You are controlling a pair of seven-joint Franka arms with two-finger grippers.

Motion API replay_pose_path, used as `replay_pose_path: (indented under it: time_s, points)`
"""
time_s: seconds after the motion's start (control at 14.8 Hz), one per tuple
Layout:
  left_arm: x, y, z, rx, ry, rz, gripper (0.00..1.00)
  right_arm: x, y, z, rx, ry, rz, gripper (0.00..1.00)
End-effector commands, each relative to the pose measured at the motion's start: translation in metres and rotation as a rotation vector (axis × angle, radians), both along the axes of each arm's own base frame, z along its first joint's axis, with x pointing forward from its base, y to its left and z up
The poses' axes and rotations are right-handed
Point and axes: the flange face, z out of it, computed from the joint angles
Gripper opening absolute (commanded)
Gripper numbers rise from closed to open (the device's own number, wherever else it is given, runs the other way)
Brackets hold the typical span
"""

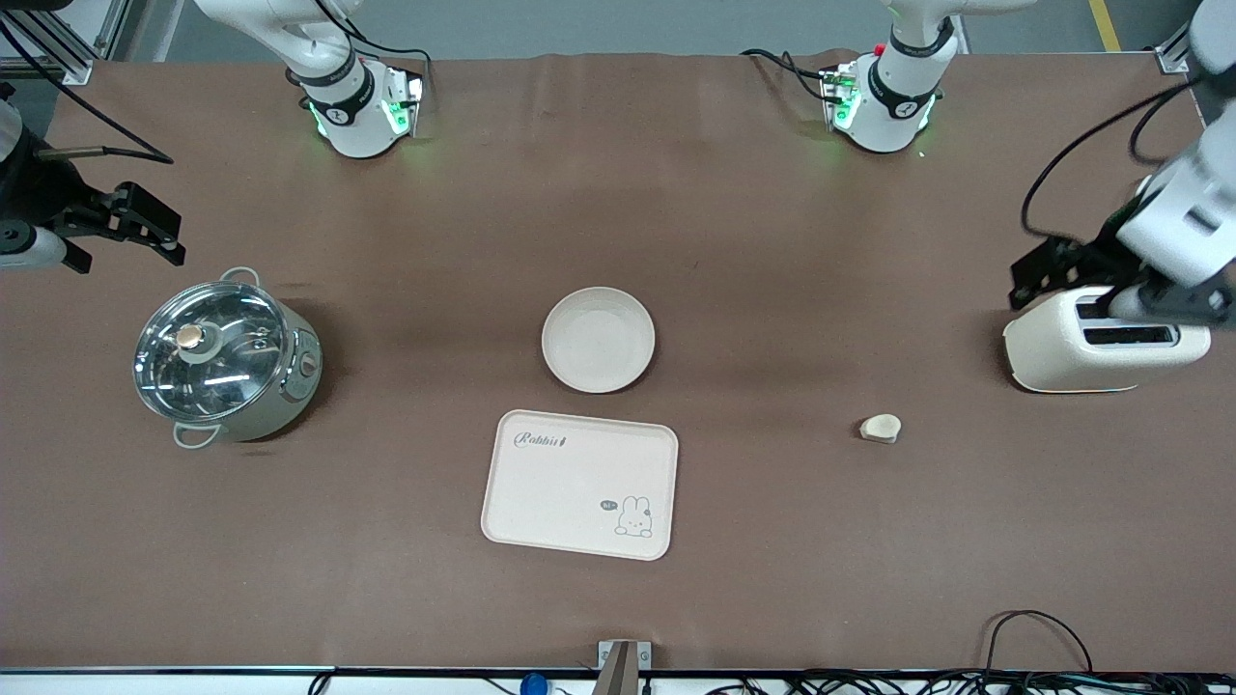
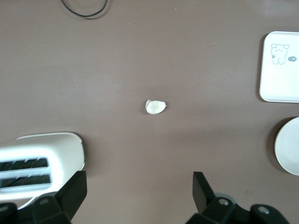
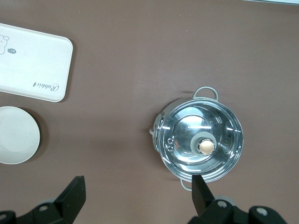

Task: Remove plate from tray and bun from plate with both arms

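Even overhead light, soft shadows; glare on the pot lid; the left arm is motion-blurred.

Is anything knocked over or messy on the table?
Nothing is spilled or tipped. The only odd thing is the bun, lying bare on the table by itself near the toaster. The plate and tray sit flat and empty. The left gripper and right gripper hang open.

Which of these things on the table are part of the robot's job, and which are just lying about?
Part of the job:
- round cream-beige plate
- rectangular cream rabbit-print tray
- small pale oval bun

Just lying about:
- steel pot with glass lid
- cream two-slot toaster
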Motion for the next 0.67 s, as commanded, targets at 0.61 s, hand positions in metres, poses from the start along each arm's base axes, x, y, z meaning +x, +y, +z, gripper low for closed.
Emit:
replay_pose_path:
  time_s: [0.61]
  points:
    - [-0.017, -0.014, 0.025, 0.040, 0.003, -0.008, 1.00, -0.003, -0.013, -0.002, -0.011, 0.003, -0.024, 1.00]
